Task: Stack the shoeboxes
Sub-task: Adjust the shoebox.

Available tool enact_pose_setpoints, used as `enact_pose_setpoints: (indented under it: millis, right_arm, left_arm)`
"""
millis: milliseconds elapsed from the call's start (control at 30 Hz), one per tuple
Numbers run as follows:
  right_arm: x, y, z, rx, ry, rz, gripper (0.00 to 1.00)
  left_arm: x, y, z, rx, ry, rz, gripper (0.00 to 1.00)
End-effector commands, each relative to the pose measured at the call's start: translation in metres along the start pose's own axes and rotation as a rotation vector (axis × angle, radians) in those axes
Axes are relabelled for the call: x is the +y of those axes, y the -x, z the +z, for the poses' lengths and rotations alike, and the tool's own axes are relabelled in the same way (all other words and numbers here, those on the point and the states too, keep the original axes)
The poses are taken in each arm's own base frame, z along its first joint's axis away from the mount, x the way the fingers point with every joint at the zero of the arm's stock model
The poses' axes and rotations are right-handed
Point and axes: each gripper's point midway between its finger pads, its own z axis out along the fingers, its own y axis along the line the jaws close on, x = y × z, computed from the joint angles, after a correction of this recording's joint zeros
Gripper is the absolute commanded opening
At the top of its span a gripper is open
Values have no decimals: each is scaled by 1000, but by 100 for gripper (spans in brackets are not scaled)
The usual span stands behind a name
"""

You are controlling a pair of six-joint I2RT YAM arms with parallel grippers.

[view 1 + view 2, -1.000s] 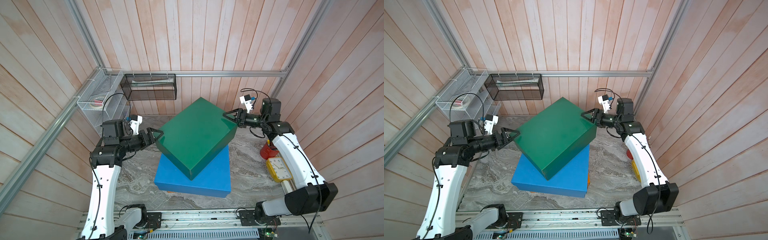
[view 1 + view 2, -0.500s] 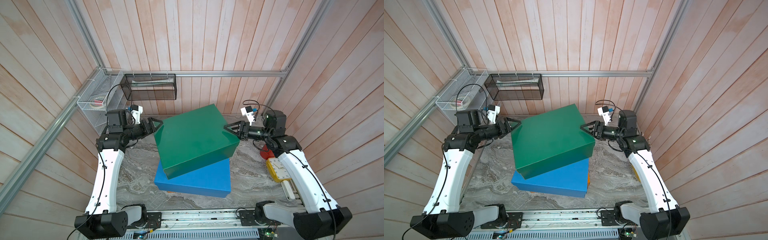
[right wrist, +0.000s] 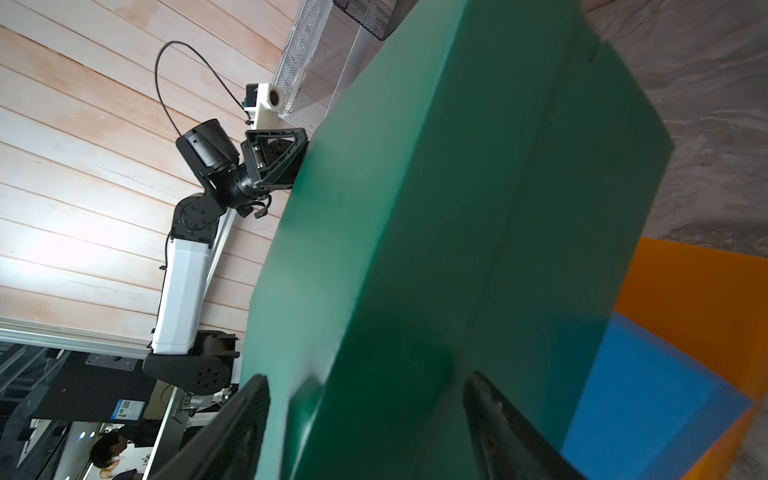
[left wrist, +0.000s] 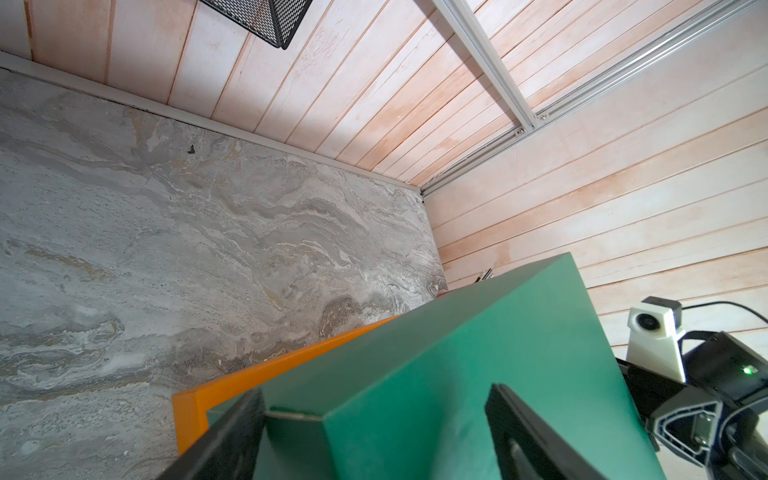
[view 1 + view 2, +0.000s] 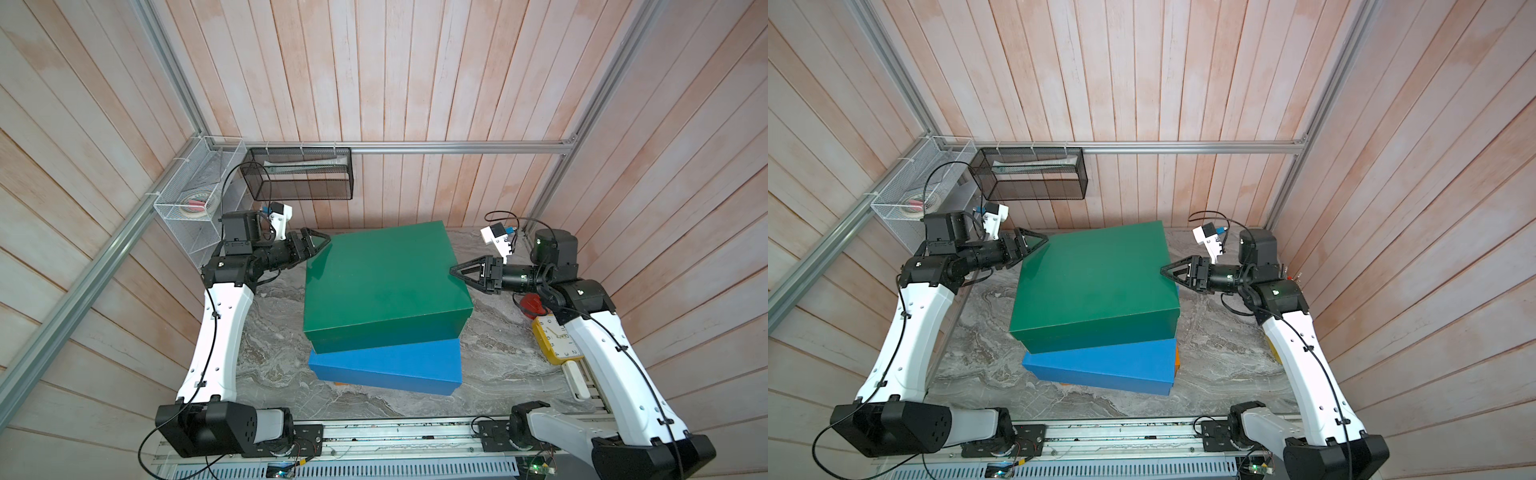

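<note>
On blue shoebox (image 5: 386,368) sits lidded green shoebox (image 5: 382,282), claw-gripped (image 5: 322,245)

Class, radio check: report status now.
Left gripper and right gripper grip green box at opposite corners. It sits skewed over blue box. Nothing blocking.

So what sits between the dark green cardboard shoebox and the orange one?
The blue cardboard shoebox, sandwiched under the dark green shoebox and over the orange shoebox; the right wrist view shows it.

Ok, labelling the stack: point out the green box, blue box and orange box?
green box (image 5: 382,274), top view, lid top.
blue box (image 5: 386,365), top view, front side.
orange box (image 3: 698,307), right wrist view, top face.
</note>
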Motion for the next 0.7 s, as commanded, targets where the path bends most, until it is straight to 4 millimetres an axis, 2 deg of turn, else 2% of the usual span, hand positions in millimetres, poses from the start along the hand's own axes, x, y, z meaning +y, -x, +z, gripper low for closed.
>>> enact_pose_setpoints:
  millis: [0,100,200,433,667]
  right_arm:
    - [-6,17,-9,-43,-59,-54,77]
    - [-14,28,-9,-59,-78,-59,78]
    - [-13,28,0,-34,-36,-50,77]
    - [-2,3,16,33,-3,-62,75]
    - [10,-10,2,-9,-12,-35,70]
  left_arm:
    - [-11,-2,-11,-12,4,56,88]
    - [-8,-7,-18,-21,36,52,89]
    - [-11,-11,-24,-30,36,52,90]
    - [-23,-9,-18,-16,-44,41,90]
    - [-31,-16,2,45,-99,43,90]
